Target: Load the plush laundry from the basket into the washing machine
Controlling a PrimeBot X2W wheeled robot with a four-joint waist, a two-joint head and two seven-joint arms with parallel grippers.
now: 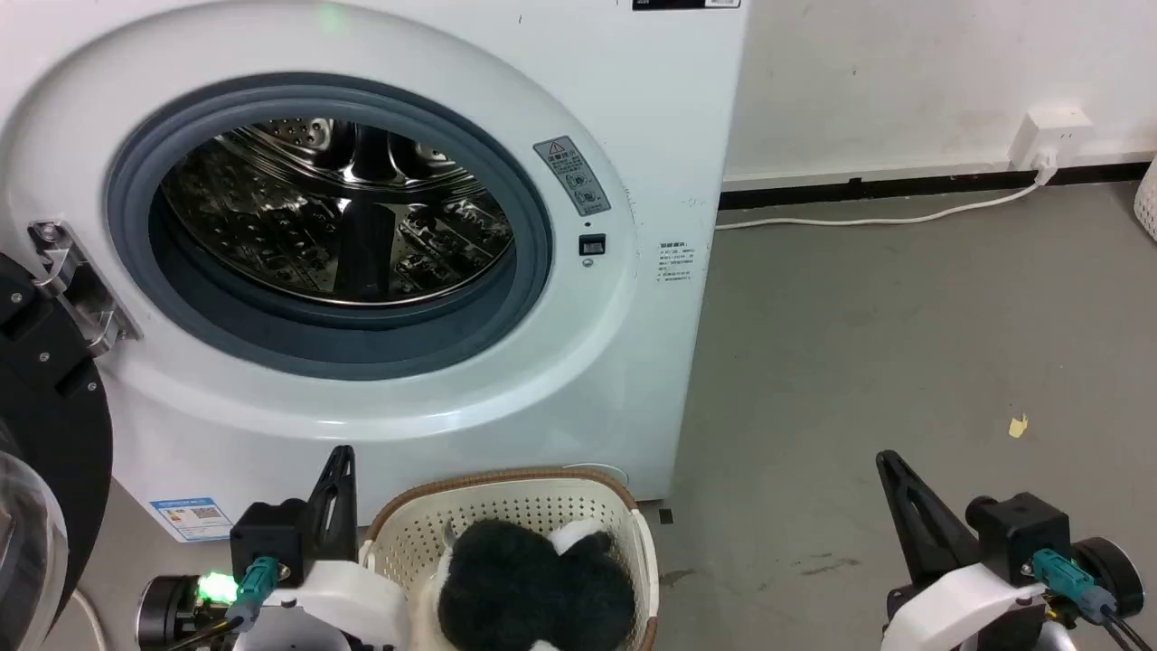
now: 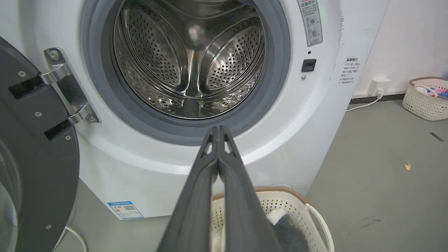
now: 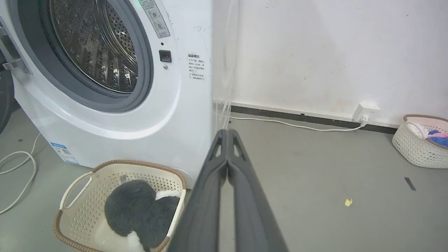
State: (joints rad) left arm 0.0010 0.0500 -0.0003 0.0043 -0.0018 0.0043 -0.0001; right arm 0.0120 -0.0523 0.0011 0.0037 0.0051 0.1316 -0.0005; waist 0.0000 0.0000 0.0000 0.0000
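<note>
Head view: fluffy black-and-white plush toy (image 1: 533,588) in cream perforated basket (image 1: 506,515) before white washing machine (image 1: 633,136); left gripper (image 1: 342,457), right gripper (image 1: 887,459) clenched, empty.

Open mouth on washing machine (image 1: 633,136) drum (image 1: 343,217).
Its door (image 1: 54,434) stands aside left; basket (image 1: 506,511) sits below mouth; floor (image 1: 904,344) rightward passable.

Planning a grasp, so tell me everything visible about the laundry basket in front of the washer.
The basket is cream-white perforated plastic with a brown woven-look rim and looped side handles. It stands upright on the grey floor, close before the washing machine, and holds the black-and-white plush laundry lying inside.
</note>
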